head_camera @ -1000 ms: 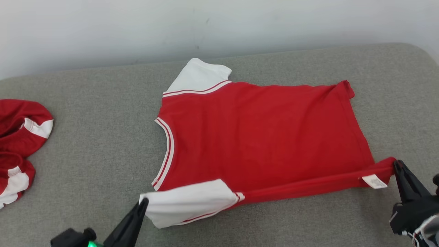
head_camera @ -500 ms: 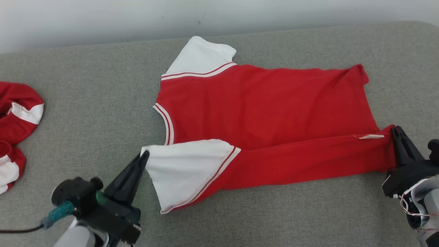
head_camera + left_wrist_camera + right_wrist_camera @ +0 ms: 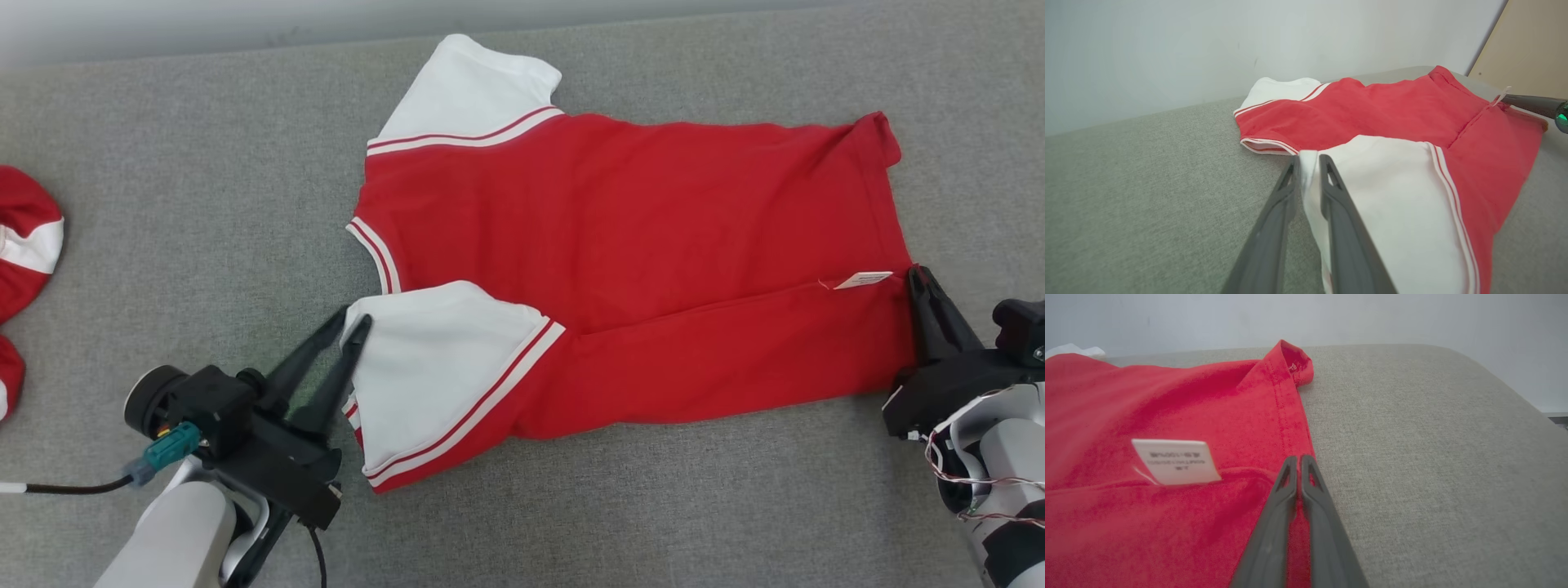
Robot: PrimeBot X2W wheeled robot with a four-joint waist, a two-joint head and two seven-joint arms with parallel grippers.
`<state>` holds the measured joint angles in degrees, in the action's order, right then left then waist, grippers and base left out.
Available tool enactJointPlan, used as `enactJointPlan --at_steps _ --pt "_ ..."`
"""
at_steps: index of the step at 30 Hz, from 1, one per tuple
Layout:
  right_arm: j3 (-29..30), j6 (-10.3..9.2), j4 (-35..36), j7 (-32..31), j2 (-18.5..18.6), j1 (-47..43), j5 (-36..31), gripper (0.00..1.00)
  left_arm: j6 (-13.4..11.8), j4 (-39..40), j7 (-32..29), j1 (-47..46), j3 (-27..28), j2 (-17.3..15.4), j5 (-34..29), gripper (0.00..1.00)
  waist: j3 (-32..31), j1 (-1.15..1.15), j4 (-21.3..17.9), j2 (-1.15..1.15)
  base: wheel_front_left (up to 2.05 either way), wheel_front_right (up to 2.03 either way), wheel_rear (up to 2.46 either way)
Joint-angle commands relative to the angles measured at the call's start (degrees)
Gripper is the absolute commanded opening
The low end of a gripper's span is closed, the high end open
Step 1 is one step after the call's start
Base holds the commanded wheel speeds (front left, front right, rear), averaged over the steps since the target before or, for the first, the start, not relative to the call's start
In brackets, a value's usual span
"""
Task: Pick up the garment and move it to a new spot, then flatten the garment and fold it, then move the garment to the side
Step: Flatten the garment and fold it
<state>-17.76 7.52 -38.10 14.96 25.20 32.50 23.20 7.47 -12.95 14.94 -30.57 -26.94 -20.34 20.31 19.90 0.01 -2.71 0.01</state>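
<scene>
label (image 3: 1175, 461) print unreadable; right claw (image 3: 1299, 458) pinches garment (image 3: 637, 229) hem, left claw (image 3: 351, 317) slightly spread.

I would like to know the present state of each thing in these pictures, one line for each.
red garment: spread on the grey surface, near long edge folded over the body.
near sleeve: folded inward, edge still raised at the left gripper.
care label: exposed beside the hem.
left gripper: fingers slightly apart, sleeve edge between them.
right gripper: shut on the red garment's hem.
second garment: crumpled, untouched.
</scene>
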Motion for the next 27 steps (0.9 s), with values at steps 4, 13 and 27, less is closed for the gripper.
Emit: enactJointPlan --at_steps 4,13,27 --pt "2.55 -0.06 2.49 0.26 0.27 -2.23 -1.16 1.0 0.05 1.42 0.36 2.69 2.44 0.93 0.55 1.0 -1.32 -0.01 -0.2 -0.01 0.0 0.0 0.0" --pt "11.03 -0.06 11.07 0.27 -0.79 -12.63 -2.98 1.0 -0.81 5.82 -0.65 17.32 8.63 5.91 7.16 1.0 -6.19 -0.01 -0.16 -0.01 0.0 0.0 0.0" --pt "11.34 -0.06 12.21 0.27 -2.31 -17.61 -2.68 1.0 -4.45 8.17 -16.49 24.81 6.46 6.98 15.11 1.0 -8.28 -0.01 -0.76 -0.01 0.0 0.0 0.0"
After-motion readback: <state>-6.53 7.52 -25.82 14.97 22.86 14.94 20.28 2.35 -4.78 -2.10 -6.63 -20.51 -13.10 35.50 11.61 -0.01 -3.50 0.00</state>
